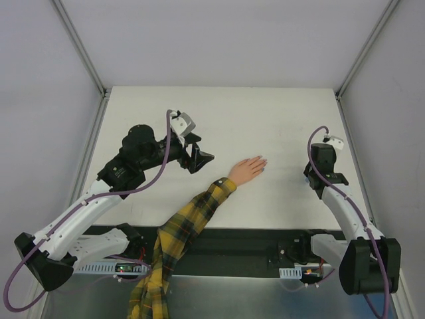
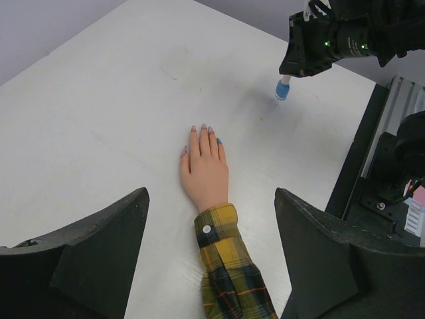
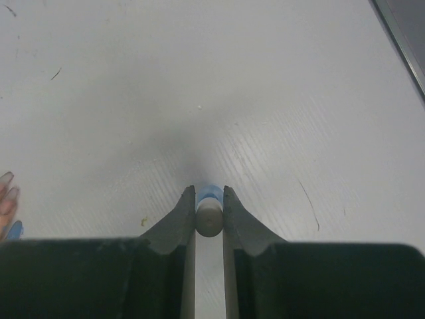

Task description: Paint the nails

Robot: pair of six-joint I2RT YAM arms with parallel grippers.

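A peach-coloured hand (image 1: 247, 170) in a yellow plaid sleeve (image 1: 199, 212) lies flat on the white table, fingers pointing right. Its nails (image 2: 211, 131) are small; the little finger's looks light blue, the others pale. They also show at the left edge of the right wrist view, nails (image 3: 8, 193). My left gripper (image 2: 210, 199) hangs open above the wrist and holds nothing. To the right of the fingers, my right gripper (image 3: 209, 191) points down and is shut on the pale cap (image 3: 209, 220) of a small blue polish bottle (image 2: 283, 90), which hangs above the table surface.
Grey walls with metal rails enclose the table (image 1: 219, 113) on three sides. A black strip (image 1: 252, 242) with the arm bases runs along the near edge. The sleeve trails off the front edge at bottom left.
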